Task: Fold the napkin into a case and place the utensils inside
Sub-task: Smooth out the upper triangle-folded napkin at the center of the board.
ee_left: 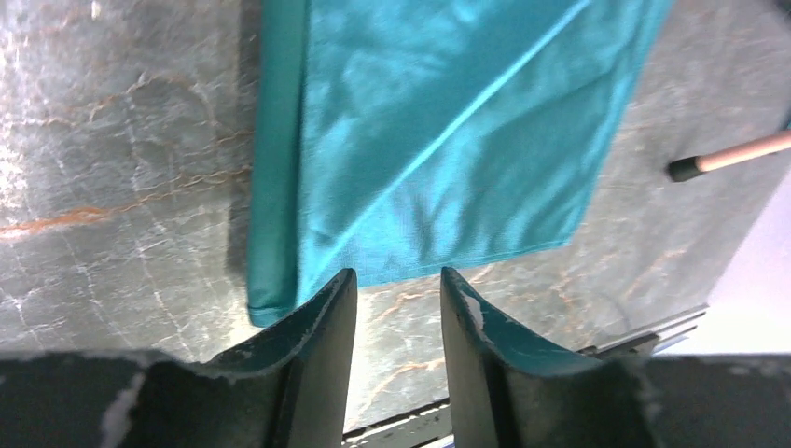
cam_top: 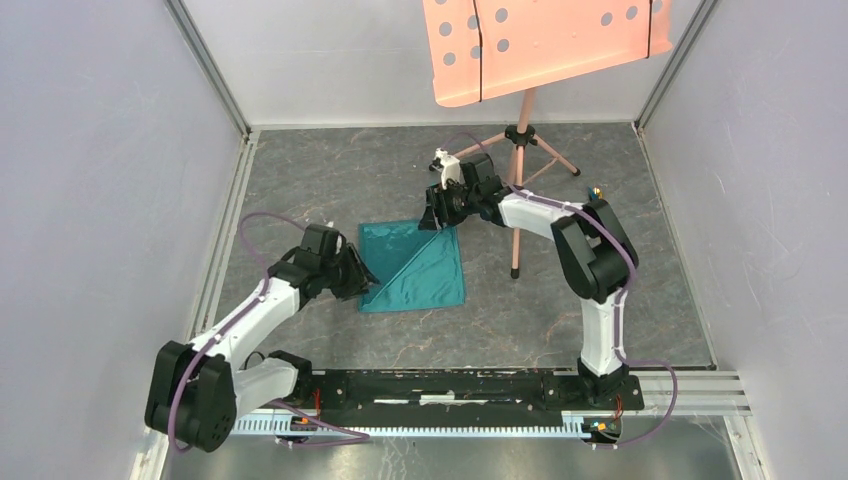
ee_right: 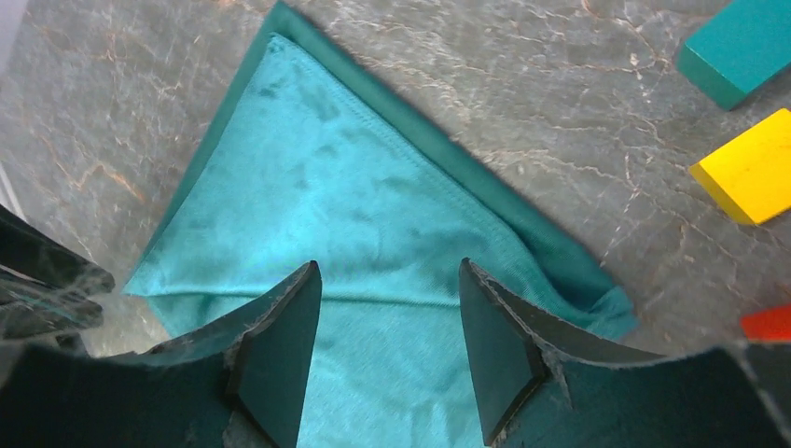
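Observation:
The teal-green napkin (cam_top: 420,265) lies flat mid-table, a broad piece with one diagonal fold across it and a folded band along its left edge (ee_left: 275,187); no slim case shape shows. My left gripper (cam_top: 365,282) sits at its near-left corner, open, and the gap between the fingers (ee_left: 396,280) holds only bare table. At the far-right corner my right gripper (cam_top: 438,215) hovers open just above the napkin (ee_right: 373,215), with cloth showing in its gap (ee_right: 387,275) but not pinched. The utensils are out of view.
A salmon music stand (cam_top: 540,45) rises behind the napkin on tripod legs (cam_top: 517,200), with one leg tip (ee_left: 686,168) to the napkin's right. Teal (ee_right: 742,47), yellow (ee_right: 751,168) and red (ee_right: 770,324) blocks lie near the right gripper. A black rail (cam_top: 450,385) lines the near edge.

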Robot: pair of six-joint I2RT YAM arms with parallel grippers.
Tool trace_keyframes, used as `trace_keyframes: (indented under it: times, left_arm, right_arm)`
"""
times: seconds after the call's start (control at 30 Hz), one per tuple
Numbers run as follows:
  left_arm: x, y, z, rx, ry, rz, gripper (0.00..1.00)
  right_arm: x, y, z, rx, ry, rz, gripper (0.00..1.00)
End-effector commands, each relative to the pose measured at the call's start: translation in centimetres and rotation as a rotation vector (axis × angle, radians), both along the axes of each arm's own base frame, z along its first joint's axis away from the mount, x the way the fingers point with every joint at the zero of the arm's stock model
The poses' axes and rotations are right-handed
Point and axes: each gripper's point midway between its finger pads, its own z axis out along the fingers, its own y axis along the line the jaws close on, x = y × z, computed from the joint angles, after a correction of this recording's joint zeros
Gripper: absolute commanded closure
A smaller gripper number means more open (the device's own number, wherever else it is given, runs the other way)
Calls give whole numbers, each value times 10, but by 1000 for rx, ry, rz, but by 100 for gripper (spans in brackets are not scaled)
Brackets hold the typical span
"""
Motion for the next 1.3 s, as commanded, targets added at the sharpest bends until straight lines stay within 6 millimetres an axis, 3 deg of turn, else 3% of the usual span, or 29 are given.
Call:
trace_keyframes:
  times: [0.0, 0.1, 0.27, 0.33, 0.43, 0.53, 0.73, 0.87, 0.93, 1.1, 1.27]
  left_arm:
    - [18, 2, 42, 9, -115, -29, 51]
    - [24, 13, 51, 30, -122, -20, 44]
    - [35, 30, 75, 1, -179, 30, 35]
    - [37, 35, 85, 0, -200, 42, 33]
    - [37, 37, 97, -10, -226, 45, 31]
    - [34, 38, 100, -15, -236, 41, 31]
    - [26, 39, 88, -19, -223, 40, 30]
    - [23, 39, 85, -25, -219, 30, 30]
    - [22, 38, 84, -26, -223, 27, 29]
    - [23, 38, 86, -30, -230, 14, 29]
    - [20, 35, 86, -47, -229, 5, 29]
  right_arm:
    - [-18, -13, 42, -191, -184, -11, 37]
    - [-53, -12, 38, -314, -219, 33, 37]
    - [-147, 31, 16, -302, -177, 233, 45]
    - [-170, 38, 8, -306, -173, 269, 54]
    - [-185, 34, -9, -334, -188, 278, 63]
    - [-191, 11, -29, -406, -197, 274, 67]
    - [-206, -54, -62, -590, -212, 274, 67]
    - [-208, -97, -66, -696, -242, 233, 67]
    - [-212, -90, -54, -650, -245, 249, 64]
    - [-205, -41, -10, -465, -274, 268, 55]
    - [-184, -15, -14, -465, -269, 217, 53]
